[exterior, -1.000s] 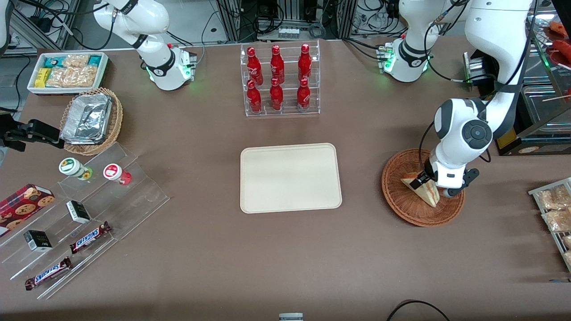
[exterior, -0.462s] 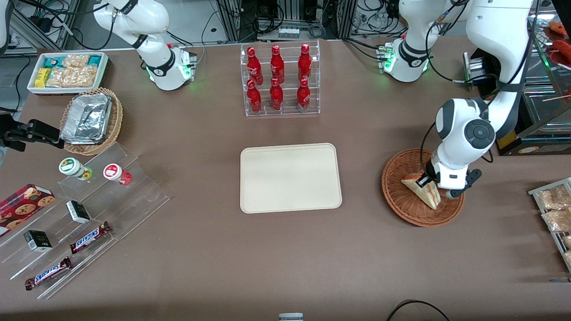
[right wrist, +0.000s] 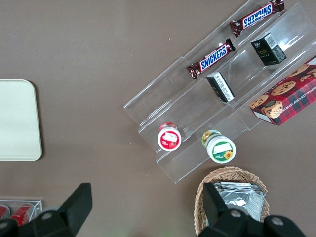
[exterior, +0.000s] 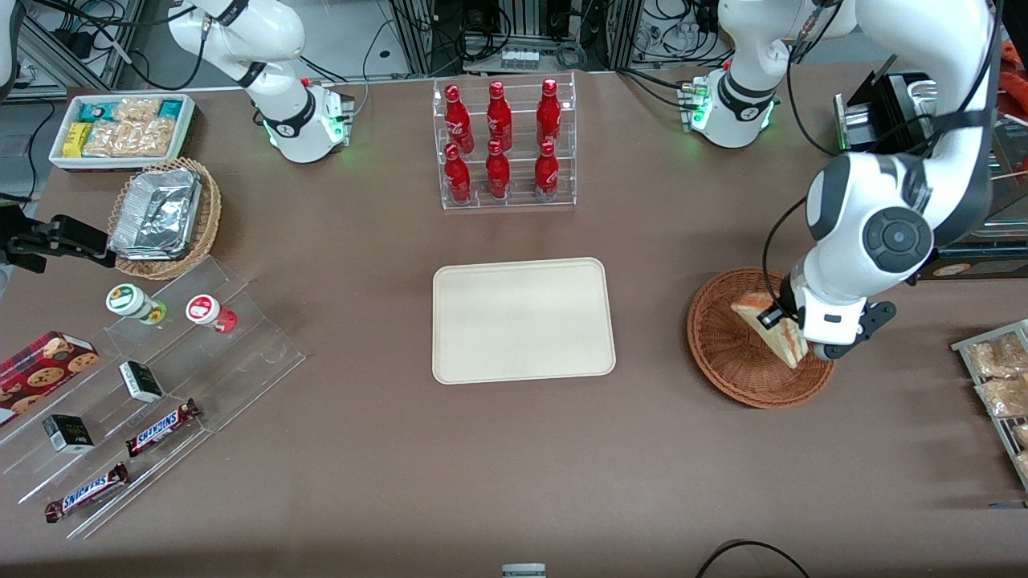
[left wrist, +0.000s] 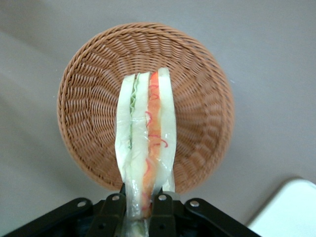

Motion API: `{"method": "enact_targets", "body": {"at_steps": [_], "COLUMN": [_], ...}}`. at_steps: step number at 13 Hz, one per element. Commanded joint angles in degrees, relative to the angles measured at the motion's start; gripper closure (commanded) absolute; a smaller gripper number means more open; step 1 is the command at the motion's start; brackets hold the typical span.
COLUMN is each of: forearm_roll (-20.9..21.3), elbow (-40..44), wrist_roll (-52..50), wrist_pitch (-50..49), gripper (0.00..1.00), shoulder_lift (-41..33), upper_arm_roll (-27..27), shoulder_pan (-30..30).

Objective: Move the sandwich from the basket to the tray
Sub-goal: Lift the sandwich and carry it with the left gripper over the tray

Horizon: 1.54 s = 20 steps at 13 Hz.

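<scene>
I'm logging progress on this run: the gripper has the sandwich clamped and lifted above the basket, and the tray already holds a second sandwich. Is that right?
Not quite. The tray holds nothing; the front view shows its surface bare. The rest stands: the gripper is shut on the sandwich, which hangs above the basket, as the left wrist view shows.

"SNICKERS" on two brown candy bars (right wrist: 212, 60) on the clear stepped shelf (right wrist: 197, 113).

Reddish-brown woven basket (left wrist: 197, 89), pale sandwich (left wrist: 146, 148) red-green layered; cream tray (exterior: 522, 319)
</scene>
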Motion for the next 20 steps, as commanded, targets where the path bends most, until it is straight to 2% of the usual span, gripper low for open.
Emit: {"method": "enact_targets", "body": {"at_steps": [1, 4, 10, 12, 14, 17, 20], "forearm_roll": [0.97, 0.53, 1.23, 4.29, 7.11, 8.52, 11.67], "elbow": [9.91, 14.14, 23.99, 25.49, 28.47, 32.86, 33.14], "wrist_roll": [-0.63, -0.63, -0.89, -0.98, -1.24, -1.59, -4.56], "wrist_pitch": [-8.57, -9.38, -9.38, -8.59, -8.41, -7.19, -2.62], "gripper": [1.0, 1.0, 1.0, 1.0, 1.0, 1.0, 1.0], "shoulder_lift": [2.2, 2.81, 12.11, 15.89, 20.28, 26.96, 31.45], "upper_arm_roll": [-4.99, -10.01, -22.49, -26.0, -26.11, -25.84, -25.84], "shoulder_pan": [-0.34, -0.34, -0.34, -1.64, -5.24, -9.46, -13.07]}}
